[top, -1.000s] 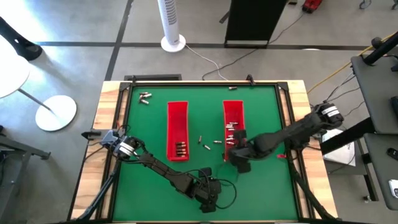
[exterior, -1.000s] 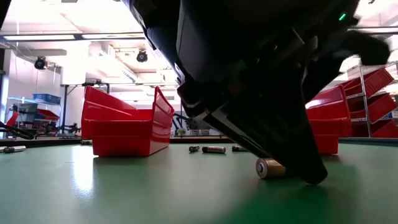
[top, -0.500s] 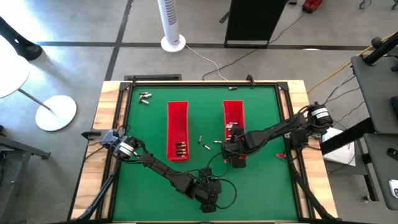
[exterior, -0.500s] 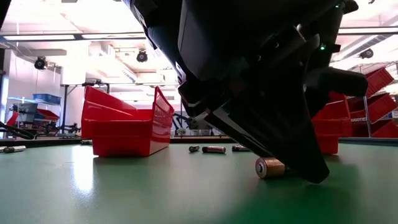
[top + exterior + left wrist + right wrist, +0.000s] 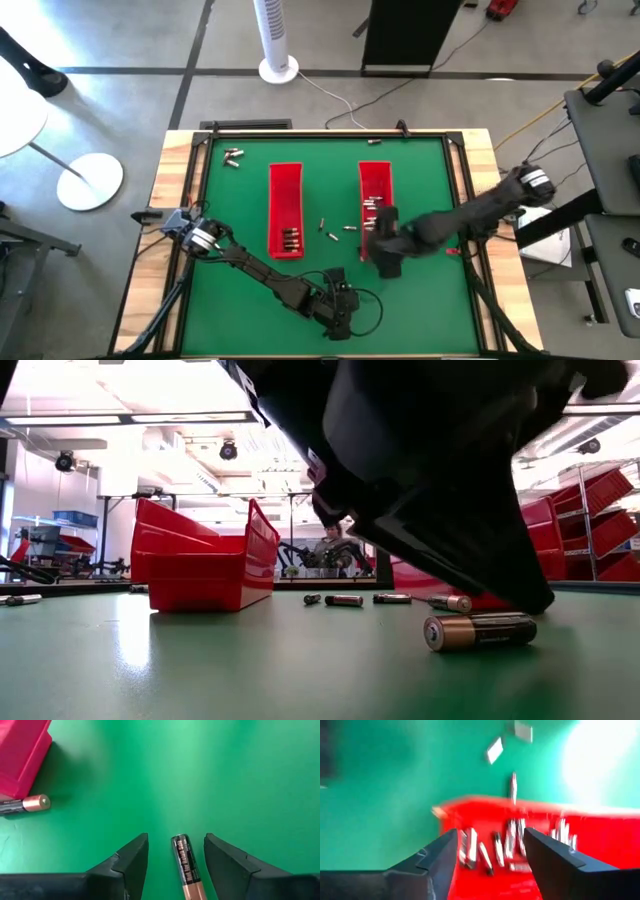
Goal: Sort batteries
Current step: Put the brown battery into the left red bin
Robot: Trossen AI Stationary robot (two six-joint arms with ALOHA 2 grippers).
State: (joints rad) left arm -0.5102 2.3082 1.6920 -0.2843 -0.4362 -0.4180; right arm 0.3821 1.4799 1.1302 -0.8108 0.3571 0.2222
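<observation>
Table [image 5: 420,175]: green mat in a wood frame, carrying everything listed.

Right arm [image 5: 470,212]: reaches in from the right edge. Half a second ago it stretched over the right tray; it has since risen a little. Right gripper [image 5: 490,855]: fingers spread, nothing between them, looking down on the near end of the right tray and its contents. Judged: a drop is just done and this arm is free for another pick.

Left arm [image 5: 255,268]: runs from the left edge to near the middle of the front edge. Left gripper [image 5: 176,857]: released, fingers parted either side of one cell, not yet touching it.

Left tray [image 5: 286,205]: red, left of centre; a small cluster of batteries at its near end.

Right tray [image 5: 375,185]: red, right of centre; several batteries [image 5: 512,840] lie loose inside.

Cell [image 5: 186,865] between the left fingers: copper and black, flat on the mat near the front edge. It has come clear since a second ago, from partly hidden to whole in the low view. Judged: next for grasping.

Loose cells [image 5: 335,228]: a few between the trays; a few more [image 5: 233,156] near the far left corner. Sorting is unfinished.
</observation>
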